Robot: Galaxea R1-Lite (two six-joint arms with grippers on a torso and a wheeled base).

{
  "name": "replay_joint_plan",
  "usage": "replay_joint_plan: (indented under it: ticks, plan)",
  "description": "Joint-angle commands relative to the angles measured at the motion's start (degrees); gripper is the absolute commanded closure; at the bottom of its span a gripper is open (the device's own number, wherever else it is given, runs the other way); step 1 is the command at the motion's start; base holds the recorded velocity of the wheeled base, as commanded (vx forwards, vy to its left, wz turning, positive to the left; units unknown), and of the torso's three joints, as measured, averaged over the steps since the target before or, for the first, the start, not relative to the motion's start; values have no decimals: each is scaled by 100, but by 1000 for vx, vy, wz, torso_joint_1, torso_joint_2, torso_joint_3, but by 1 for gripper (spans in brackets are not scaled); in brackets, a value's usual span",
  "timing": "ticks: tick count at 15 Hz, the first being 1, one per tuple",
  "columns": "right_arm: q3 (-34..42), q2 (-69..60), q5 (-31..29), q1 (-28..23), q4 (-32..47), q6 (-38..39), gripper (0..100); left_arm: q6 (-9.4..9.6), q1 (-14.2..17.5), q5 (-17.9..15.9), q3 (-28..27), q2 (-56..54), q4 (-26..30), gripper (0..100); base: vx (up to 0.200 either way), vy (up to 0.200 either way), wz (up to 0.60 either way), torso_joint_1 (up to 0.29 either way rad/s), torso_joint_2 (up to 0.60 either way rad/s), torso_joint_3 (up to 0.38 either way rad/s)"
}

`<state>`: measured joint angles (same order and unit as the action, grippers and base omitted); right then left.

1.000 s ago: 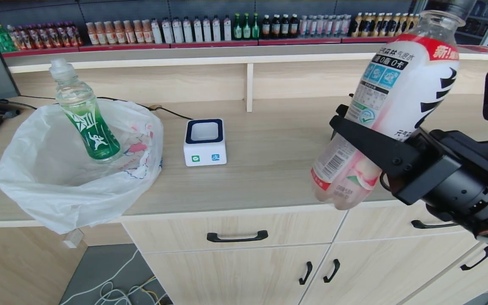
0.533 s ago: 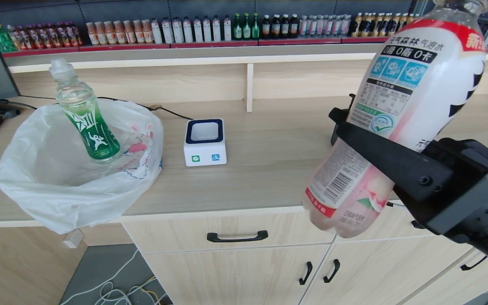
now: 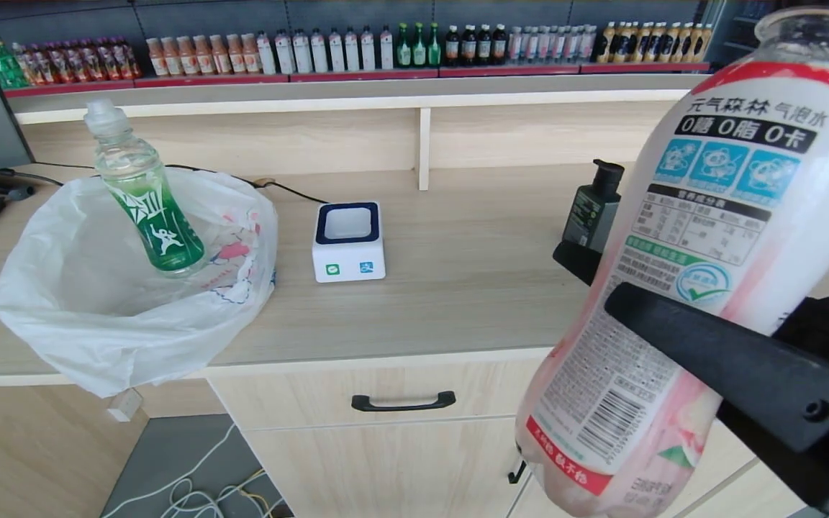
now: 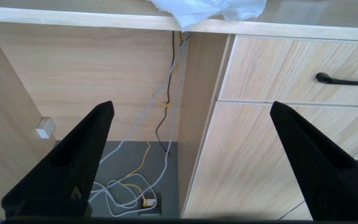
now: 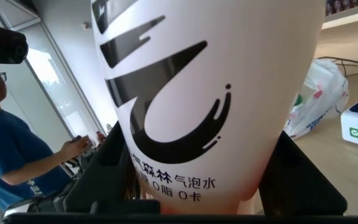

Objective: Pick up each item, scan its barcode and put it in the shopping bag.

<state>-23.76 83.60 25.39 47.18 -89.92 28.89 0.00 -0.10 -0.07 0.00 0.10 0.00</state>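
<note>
The right tool is clamped across the middle of the peach soda bottle, one finger in front of the label and the other behind it. The bottle is held in the air, off the table, out beyond the front edge near the right end. It is tilted, with its cap up and its base low. The barcode sits low on the label and faces out toward the front, not toward the scanner. The scanner stands near the middle of the table with its window facing up.

The shopping bag sits at the left end and sags over the front edge. A green bottle leans inside it. A dark pump bottle stands on the table toward the right end, close behind the held bottle.

The left tool is held out in front of the table, a little above its top, with its fingers wide apart and nothing between them.

Judging from this, the scan step comes next, and several things could go wrong:
- **Missed read:** unless the bottle is rolled so the code faces down over the window, the scanner will likely not read it.
- **Slipping grip:** the grip is on smooth label film on a rounded, tilted body, so a quick wrist turn could let the bottle slide or twist.
- **Collisions on the way left:** a low sweep could clip the pump bottle or shove the scanner.
- **Trouble at the bag:** the limp rim could fold under the bottle. A hard drop could knock the green bottle over or drag the overhanging bag off the front edge.
</note>
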Motion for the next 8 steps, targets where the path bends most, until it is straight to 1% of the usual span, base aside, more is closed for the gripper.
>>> replay_joint_plan:
  ticks: [1, 8]
  plan:
    - [38, -160, 10, 11, -8, 38, 100, 0, 1, -1, 0, -1, 0, 0, 0, 0, 0, 0, 0, 0]
    - [-15, -186, 10, 11, -8, 266, 100, 0, 1, -1, 0, -1, 0, 0, 0, 0, 0, 0, 0, 0]
